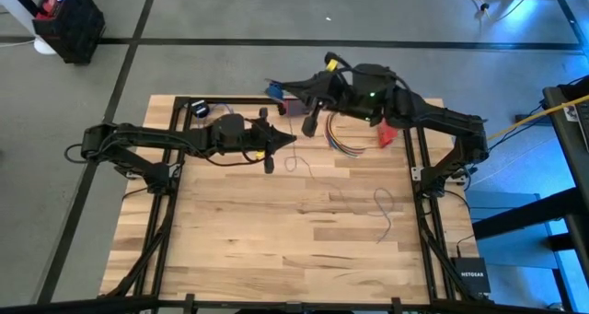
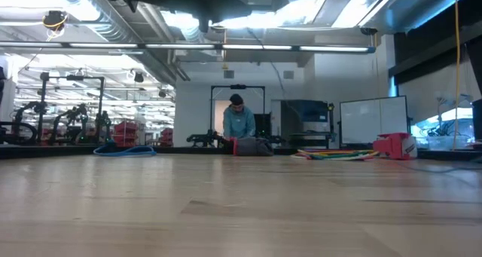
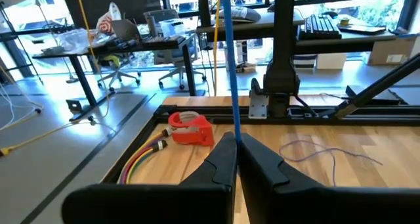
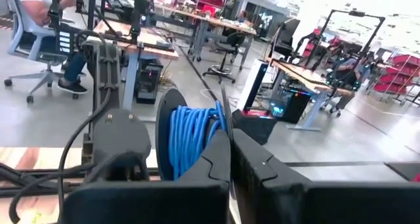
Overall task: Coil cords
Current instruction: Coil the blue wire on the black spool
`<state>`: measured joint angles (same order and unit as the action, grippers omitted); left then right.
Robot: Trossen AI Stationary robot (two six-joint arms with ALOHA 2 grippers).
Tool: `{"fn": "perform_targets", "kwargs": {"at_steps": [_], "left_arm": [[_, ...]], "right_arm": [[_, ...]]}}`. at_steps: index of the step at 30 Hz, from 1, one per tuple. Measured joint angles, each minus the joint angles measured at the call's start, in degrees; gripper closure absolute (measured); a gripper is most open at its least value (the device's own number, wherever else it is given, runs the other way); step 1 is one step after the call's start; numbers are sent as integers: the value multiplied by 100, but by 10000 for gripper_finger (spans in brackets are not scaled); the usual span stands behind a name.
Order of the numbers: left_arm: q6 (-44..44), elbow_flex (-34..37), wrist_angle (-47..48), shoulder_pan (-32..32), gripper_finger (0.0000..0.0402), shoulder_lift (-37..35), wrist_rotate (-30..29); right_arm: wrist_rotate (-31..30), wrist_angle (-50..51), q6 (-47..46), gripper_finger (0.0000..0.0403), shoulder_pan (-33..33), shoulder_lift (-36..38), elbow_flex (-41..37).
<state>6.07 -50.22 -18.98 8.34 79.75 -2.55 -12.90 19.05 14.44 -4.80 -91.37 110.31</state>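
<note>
Left gripper (image 3: 236, 152) clenched | right gripper (image 4: 230, 152) clenched | one wire (image 1: 382, 213) loose

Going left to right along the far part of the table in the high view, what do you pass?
Small blue object near the far-left corner → left gripper → right gripper → bundle of coloured cables → red object.

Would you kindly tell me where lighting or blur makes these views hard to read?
High view: blue light spills in at right; the thin wire is faint against the table. Low view: ceiling lights glare, near tabletop is soft. Left wrist view: bright windows behind; shut left pincer sharp. Right wrist view: background washed out; blue cord spool clear.
</note>
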Motion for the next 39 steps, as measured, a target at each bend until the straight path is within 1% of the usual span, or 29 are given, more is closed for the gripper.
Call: {"fn": "perform_targets", "kwargs": {"at_steps": [6, 10, 14, 19, 22, 26, 28, 31, 32, 36, 39], "left_arm": [[43, 9, 296, 30, 396, 7, -102], [95, 12, 1010, 158, 396, -91, -657], [55, 24, 1805, 324, 396, -360, -911], [-35, 28, 2582, 393, 396, -657, -1163], [-110, 31, 2980, 398, 396, -769, -1209], [20, 31, 3014, 398, 396, -831, -1233], [39, 31, 2977, 374, 396, -831, -1243], [44, 31, 2941, 374, 396, -835, -1240], [41, 31, 2889, 374, 396, -836, -1239], [13, 28, 2546, 301, 396, -850, -1143], [-5, 28, 2324, 191, 396, -850, -844]], "right_arm": [[6, 555, 1, 400, 132, 4, 236], [6, 1396, 53, 400, 324, 4, 297], [-114, 2338, -71, 400, 542, 6, 285], [-188, 3387, -320, 400, 696, 14, 90], [-211, 3848, -471, 400, 710, -13, -168], [-312, 4122, -588, 400, 708, -13, -649], [-399, 4188, -578, 400, 708, -13, -938], [-442, 3968, -537, 400, 703, -16, -1470], [-554, 3891, -533, 400, 681, -22, -1646], [-1033, 3244, -539, 400, 533, -24, -2397], [-1167, 2530, -549, 400, 328, -35, -2921]]}}
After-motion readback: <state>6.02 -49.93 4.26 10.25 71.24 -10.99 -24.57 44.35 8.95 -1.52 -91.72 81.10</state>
